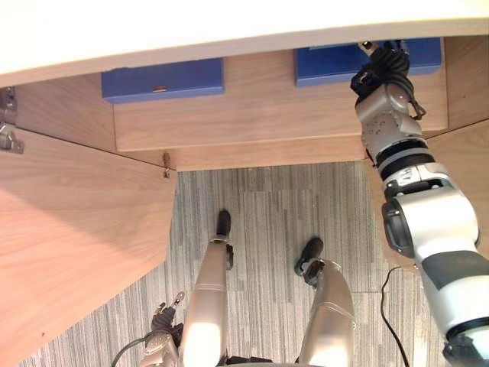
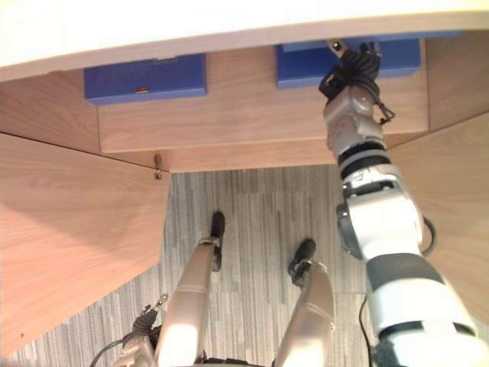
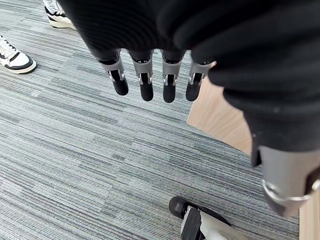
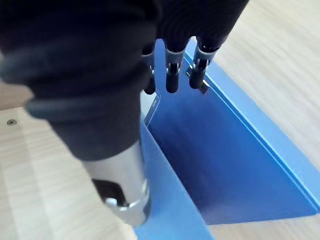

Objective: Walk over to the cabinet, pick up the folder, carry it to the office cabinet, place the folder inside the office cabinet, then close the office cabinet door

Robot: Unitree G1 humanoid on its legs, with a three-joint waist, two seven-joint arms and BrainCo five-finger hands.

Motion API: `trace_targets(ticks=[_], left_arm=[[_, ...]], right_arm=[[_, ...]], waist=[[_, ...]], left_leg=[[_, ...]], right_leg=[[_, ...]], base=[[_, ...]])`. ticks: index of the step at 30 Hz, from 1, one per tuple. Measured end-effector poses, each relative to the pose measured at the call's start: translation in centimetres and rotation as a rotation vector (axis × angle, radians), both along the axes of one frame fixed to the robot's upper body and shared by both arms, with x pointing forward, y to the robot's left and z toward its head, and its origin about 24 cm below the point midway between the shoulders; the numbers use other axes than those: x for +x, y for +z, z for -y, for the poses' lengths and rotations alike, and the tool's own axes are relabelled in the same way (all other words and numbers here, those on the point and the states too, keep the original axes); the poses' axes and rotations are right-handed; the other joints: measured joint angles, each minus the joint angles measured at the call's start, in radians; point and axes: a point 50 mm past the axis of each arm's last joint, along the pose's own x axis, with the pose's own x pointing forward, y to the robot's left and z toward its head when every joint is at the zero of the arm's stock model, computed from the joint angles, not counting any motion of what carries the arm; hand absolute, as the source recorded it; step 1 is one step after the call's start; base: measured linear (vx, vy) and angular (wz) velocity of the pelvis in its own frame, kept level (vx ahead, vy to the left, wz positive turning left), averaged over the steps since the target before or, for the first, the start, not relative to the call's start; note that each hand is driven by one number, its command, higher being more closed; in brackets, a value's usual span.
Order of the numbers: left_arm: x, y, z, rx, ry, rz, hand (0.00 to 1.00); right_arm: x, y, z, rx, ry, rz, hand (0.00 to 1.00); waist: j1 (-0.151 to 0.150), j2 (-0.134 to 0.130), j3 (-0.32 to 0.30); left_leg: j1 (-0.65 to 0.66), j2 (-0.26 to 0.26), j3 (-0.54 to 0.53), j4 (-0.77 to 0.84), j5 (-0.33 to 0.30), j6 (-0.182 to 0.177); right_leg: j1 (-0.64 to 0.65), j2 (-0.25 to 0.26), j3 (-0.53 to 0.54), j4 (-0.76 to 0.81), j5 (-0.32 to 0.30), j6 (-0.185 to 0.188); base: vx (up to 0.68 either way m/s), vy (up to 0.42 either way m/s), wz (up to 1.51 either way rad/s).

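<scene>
Two blue folders lie on the wooden shelf (image 1: 267, 115) inside the open cabinet, one at the left (image 1: 160, 80) and one at the right (image 1: 336, 61). My right hand (image 1: 382, 73) reaches in over the right folder (image 4: 225, 165). Its fingers (image 4: 171, 82) are straight and point down at the folder's far edge near a small metal clip, curled round nothing. Whether they touch it I cannot tell. My left hand (image 1: 164, 336) hangs low at my side, its fingers (image 3: 146, 85) straight above the carpet.
The cabinet's pale top (image 1: 191, 30) overhangs the shelf. An open wooden door (image 1: 76, 245) stands at my left and another (image 1: 466, 153) at my right. Grey striped carpet (image 1: 267, 214) lies between them. A person's shoes (image 3: 15, 57) stand behind my left hand.
</scene>
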Motion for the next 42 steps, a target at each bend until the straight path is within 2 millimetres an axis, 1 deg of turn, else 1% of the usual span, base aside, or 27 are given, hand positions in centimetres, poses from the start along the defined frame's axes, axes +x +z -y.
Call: trace_targets(ticks=[3,5,7,9,11,14,15,17,21,25,27,29,32,35,38,41,42], left_arm=[[0.0,0.1,-0.2,0.010,-0.006,0.005,0.00],[-0.1,0.1,-0.3,0.010,-0.009,0.010,0.00],[-0.2,0.1,-0.3,0.008,-0.012,0.015,0.00],[-0.1,0.1,-0.2,0.006,-0.026,0.022,0.00],[-0.1,0.1,-0.3,0.009,-0.033,0.025,0.00],[-0.3,0.2,-0.4,0.012,-0.041,0.033,0.00],[-0.2,0.3,-0.5,0.015,-0.055,0.040,0.00],[-0.2,0.4,-0.6,0.016,-0.060,0.045,0.00],[-0.4,0.4,-0.7,0.014,-0.060,0.056,0.00],[-0.6,0.4,-0.7,0.000,-0.042,0.061,0.00],[-0.6,0.3,-0.7,-0.003,-0.036,0.063,0.00],[-0.7,0.3,-0.7,-0.006,-0.033,0.062,0.00],[-0.8,0.3,-0.7,-0.008,-0.030,0.061,0.00],[-1.0,0.2,-0.7,-0.003,-0.045,0.054,0.00],[-1.0,0.2,-0.7,0.000,-0.062,0.051,0.00],[-1.0,0.2,-0.7,-0.008,-0.056,0.052,0.00],[-1.0,0.2,-0.7,-0.005,-0.065,0.050,0.00]], right_arm=[[0.0,-0.3,0.5,-0.132,-0.017,-0.050,0.00],[0.0,-0.8,1.1,-0.284,-0.036,-0.108,0.00],[0.0,-0.9,1.5,-0.344,-0.046,-0.133,0.00],[-0.1,-1.1,2.5,-0.476,-0.073,-0.181,0.00],[-0.3,-1.4,3.4,-0.546,-0.093,-0.208,0.00],[-0.5,-2.3,4.1,-0.644,-0.106,-0.257,0.00],[-0.7,-2.4,4.9,-0.699,-0.128,-0.278,0.00],[-0.9,-2.5,5.6,-0.736,-0.149,-0.297,0.00],[-1.5,-1.4,6.6,-0.914,-0.220,-0.286,0.00],[-1.8,-0.4,6.5,-1.038,-0.290,-0.262,0.00],[-2.0,-0.4,6.8,-1.034,-0.308,-0.262,0.00],[-2.2,-0.5,7.0,-1.081,-0.338,-0.274,0.00],[-2.2,-0.7,6.5,-1.137,-0.344,-0.272,0.00],[-2.1,-1.9,5.8,-1.168,-0.323,-0.283,0.00],[-2.0,-3.1,5.8,-1.158,-0.307,-0.308,0.00],[-1.9,-4.6,5.5,-1.161,-0.264,-0.340,0.00],[-1.9,-5.4,5.3,-1.162,-0.237,-0.355,0.00]], waist=[[-0.001,-0.004,0.003],[-0.001,-0.007,0.004],[-0.002,-0.009,0.005],[-0.004,-0.011,0.007],[-0.004,-0.013,0.008],[-0.005,-0.019,0.009],[-0.005,-0.023,0.012],[-0.006,-0.028,0.014],[-0.013,-0.034,0.018],[-0.014,-0.035,0.018],[-0.014,-0.035,0.019],[-0.014,-0.035,0.019],[-0.014,-0.037,0.021],[-0.014,-0.037,0.021],[-0.010,-0.037,0.021],[-0.009,-0.037,0.021],[-0.009,-0.037,0.021]], left_leg=[[0.013,0.000,0.003,-0.023,0.011,0.000],[0.018,0.002,0.003,-0.033,0.015,-0.002],[0.018,0.004,0.003,-0.034,0.016,-0.002],[0.019,0.005,0.004,-0.036,0.016,-0.002],[0.024,0.007,0.006,-0.039,0.017,-0.001],[0.038,0.016,0.012,-0.046,0.017,-0.001],[0.040,0.017,0.012,-0.047,0.017,-0.001],[0.042,0.019,0.013,-0.048,0.017,-0.001],[0.042,0.020,0.013,-0.048,0.017,-0.001],[0.047,0.027,0.021,-0.062,0.020,-0.002],[0.047,0.032,0.024,-0.066,0.021,-0.001],[0.050,0.034,0.028,-0.071,0.022,-0.001],[0.065,0.035,0.038,-0.095,0.031,-0.001],[0.090,0.038,0.046,-0.110,0.032,0.000],[0.095,0.040,0.049,-0.125,0.036,0.002],[0.095,0.042,0.051,-0.133,0.040,0.004],[0.095,0.043,0.051,-0.133,0.039,0.005]], right_leg=[[0.003,0.001,0.000,-0.008,0.003,-0.002],[0.007,0.004,-0.001,-0.014,0.005,-0.003],[0.007,0.006,-0.001,-0.017,0.006,-0.004],[0.008,0.008,-0.002,-0.022,0.009,-0.003],[0.015,0.012,-0.002,-0.033,0.015,-0.002],[0.030,0.021,-0.002,-0.049,0.023,-0.002],[0.030,0.022,-0.002,-0.050,0.023,-0.003],[0.030,0.023,-0.002,-0.054,0.023,-0.003],[0.030,0.025,-0.002,-0.056,0.023,-0.003],[0.031,0.037,0.003,-0.078,0.036,-0.003],[0.032,0.043,0.004,-0.090,0.041,-0.003],[0.032,0.046,0.008,-0.096,0.045,-0.002],[0.038,0.051,0.015,-0.112,0.056,-0.002],[0.059,0.057,0.019,-0.137,0.062,0.000],[0.065,0.067,0.020,-0.164,0.077,0.001],[0.070,0.078,0.023,-0.187,0.094,0.004],[0.074,0.080,0.023,-0.196,0.098,0.004]], base=[[0.00,0.002,-0.01],[0.00,0.000,0.00],[0.00,0.000,0.00],[0.00,0.000,0.00],[0.02,0.025,-0.05],[0.04,0.022,-0.10],[0.01,0.004,-0.03],[0.00,0.000,0.00],[0.00,0.000,0.00],[0.02,0.004,-0.07],[0.03,0.005,-0.09],[0.02,0.000,-0.06],[0.02,-0.005,-0.07],[0.02,-0.003,-0.06],[0.01,0.002,-0.06],[0.04,0.005,-0.08],[0.03,0.020,-0.05]])
